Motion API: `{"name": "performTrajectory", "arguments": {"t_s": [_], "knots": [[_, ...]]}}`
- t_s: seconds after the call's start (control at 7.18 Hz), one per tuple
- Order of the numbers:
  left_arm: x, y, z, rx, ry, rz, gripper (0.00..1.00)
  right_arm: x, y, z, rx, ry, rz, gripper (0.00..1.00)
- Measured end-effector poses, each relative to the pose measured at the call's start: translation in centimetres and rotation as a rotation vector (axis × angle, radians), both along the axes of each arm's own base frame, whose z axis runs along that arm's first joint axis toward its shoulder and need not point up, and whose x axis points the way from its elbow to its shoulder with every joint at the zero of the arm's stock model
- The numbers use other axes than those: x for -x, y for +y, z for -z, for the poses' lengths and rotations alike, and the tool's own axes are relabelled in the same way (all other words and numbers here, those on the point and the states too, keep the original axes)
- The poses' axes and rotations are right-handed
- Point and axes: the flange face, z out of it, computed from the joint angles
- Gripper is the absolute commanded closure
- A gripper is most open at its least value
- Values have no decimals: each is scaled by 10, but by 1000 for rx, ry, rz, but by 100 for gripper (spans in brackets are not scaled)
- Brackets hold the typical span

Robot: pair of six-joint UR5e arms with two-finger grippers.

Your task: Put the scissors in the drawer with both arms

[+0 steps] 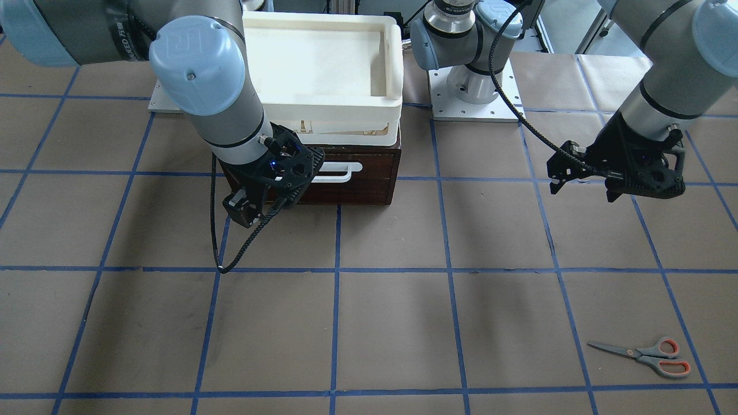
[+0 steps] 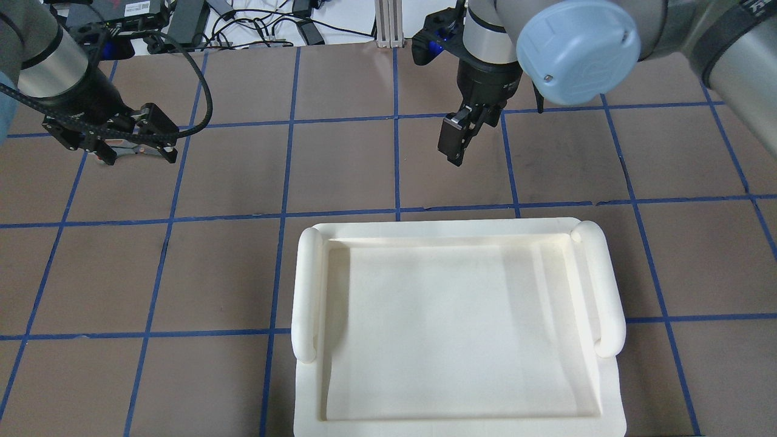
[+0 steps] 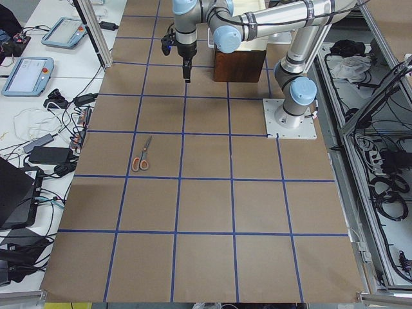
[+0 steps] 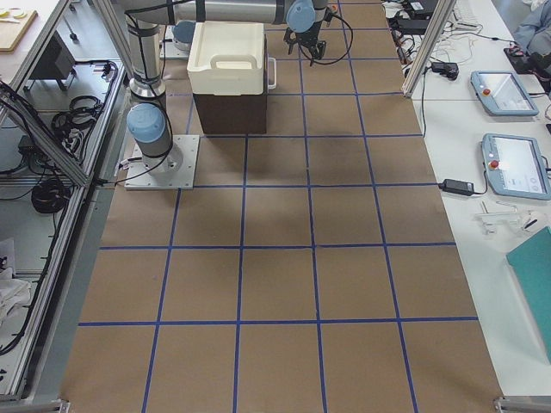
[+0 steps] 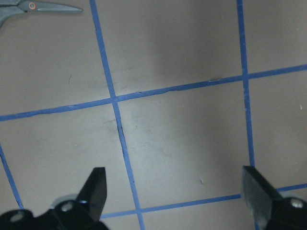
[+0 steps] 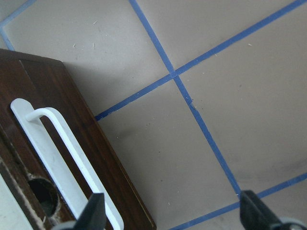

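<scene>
The scissors (image 1: 646, 353), with grey handles and orange-lined loops, lie flat on the brown paper near the table's operator-side edge, on my left side. Their blade tip shows at the top left of the left wrist view (image 5: 43, 6). The dark brown drawer (image 1: 369, 184) looks closed, its white bar handle (image 1: 340, 172) facing the operators. My right gripper (image 1: 259, 199) is open and empty, hovering just in front of the drawer front (image 6: 62, 110) beside the handle (image 6: 62, 143). My left gripper (image 1: 628, 190) is open and empty, above bare paper, well short of the scissors.
A cream-white plastic tray (image 1: 392, 69) sits on top of the drawer's box and hides it in the overhead view (image 2: 303, 285). Blue tape lines grid the paper. Arm base plates stand beside the box. Cables and devices lie beyond the far edge.
</scene>
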Motion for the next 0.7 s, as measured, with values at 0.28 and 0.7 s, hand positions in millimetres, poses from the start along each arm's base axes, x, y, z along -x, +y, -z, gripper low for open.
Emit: {"name": "performTrajectory", "arguments": {"t_s": [0.28,0.7], "knots": [[-31,-21,29,-5,1,183,0,2,-5,11,16,-14,-228,0],[-74,-49,74,14,-18,429,0,-18,9,48,-47,-7,-358,0]]}}
